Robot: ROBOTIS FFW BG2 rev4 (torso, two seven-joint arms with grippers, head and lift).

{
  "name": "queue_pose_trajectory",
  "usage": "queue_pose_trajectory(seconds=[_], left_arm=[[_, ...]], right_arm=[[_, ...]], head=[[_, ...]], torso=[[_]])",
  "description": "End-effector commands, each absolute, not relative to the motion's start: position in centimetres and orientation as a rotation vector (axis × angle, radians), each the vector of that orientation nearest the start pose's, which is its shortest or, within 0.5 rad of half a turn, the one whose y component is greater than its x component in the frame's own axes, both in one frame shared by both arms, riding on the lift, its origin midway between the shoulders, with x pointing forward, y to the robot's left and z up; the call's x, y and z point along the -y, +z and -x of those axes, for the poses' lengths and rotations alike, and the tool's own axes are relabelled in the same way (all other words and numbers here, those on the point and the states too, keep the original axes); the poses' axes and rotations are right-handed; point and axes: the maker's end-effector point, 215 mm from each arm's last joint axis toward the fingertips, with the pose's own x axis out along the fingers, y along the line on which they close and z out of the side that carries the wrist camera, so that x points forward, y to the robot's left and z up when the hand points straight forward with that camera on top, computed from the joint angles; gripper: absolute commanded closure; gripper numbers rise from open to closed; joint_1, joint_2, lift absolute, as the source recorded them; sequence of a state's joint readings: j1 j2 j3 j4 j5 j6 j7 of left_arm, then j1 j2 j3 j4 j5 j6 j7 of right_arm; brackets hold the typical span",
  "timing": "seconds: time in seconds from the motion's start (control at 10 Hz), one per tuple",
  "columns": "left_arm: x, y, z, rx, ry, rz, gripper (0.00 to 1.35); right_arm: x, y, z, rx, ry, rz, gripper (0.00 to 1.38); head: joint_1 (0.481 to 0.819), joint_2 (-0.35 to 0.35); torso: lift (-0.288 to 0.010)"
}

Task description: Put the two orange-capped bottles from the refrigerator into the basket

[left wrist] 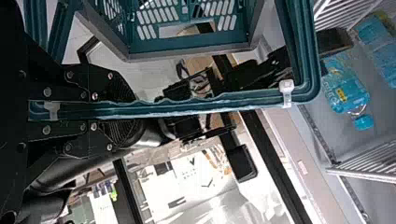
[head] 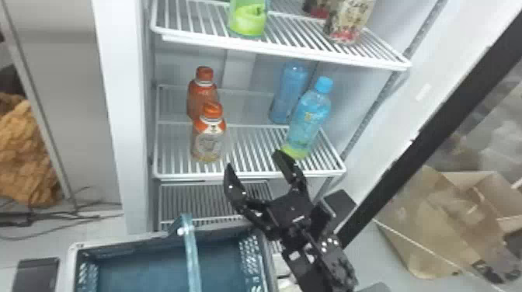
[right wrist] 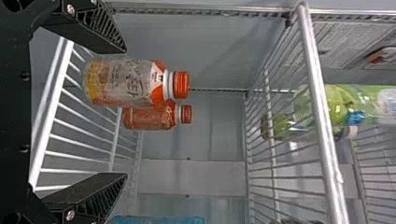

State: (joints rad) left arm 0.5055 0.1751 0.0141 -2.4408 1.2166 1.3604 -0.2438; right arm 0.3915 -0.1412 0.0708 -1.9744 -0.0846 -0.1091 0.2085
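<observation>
While the left tool (left wrist: 123,110) clasps the handle (left wrist: 187,108) of the basket (head: 124,249), the right tool (head: 253,159), spread open, faces the refrigerator shelf (head: 186,176) where two orange-capped bottles (head: 208,141) stand, one behind the other.

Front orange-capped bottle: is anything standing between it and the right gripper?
Nothing visible stands between the right gripper and the front bottle; the rear orange-capped bottle is behind it, and the nearer blue bottle is off to the right.

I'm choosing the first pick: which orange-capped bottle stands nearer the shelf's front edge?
The pale-bodied bottle, partly hiding the redder bottle standing behind it.
</observation>
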Motion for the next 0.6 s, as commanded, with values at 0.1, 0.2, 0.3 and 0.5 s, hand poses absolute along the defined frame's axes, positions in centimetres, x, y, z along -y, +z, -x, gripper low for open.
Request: queue_pose_trajectory(seconds=[0.1,0.2,0.3,0.5], left_arm=[[3.3,-30.2,-19.8,-0.901,-1.153,0.785,1.19],[3.2,-30.4,-19.6,-0.909,-1.152,0.787,1.19],[3.3,-30.4,-19.6,-0.909,-1.155,0.789,1.19],[3.5,-30.2,-19.4,-0.908,-1.164,0.791,1.19]], right_arm=[[15.5,-30.0,-48.1,0.081,0.341,0.033,0.11],[15.3,-29.5,-48.8,0.085,0.349,0.036,0.11],[14.9,-29.2,-49.6,0.081,0.369,0.041,0.11],[13.4,-29.5,-51.1,0.063,0.416,0.04,0.1]], head=[[0.695,-0.326],[0.695,-0.318],[0.695,-0.311],[0.695,-0.291]], torso=[[-0.288],[-0.288],[-0.288],[-0.288]])
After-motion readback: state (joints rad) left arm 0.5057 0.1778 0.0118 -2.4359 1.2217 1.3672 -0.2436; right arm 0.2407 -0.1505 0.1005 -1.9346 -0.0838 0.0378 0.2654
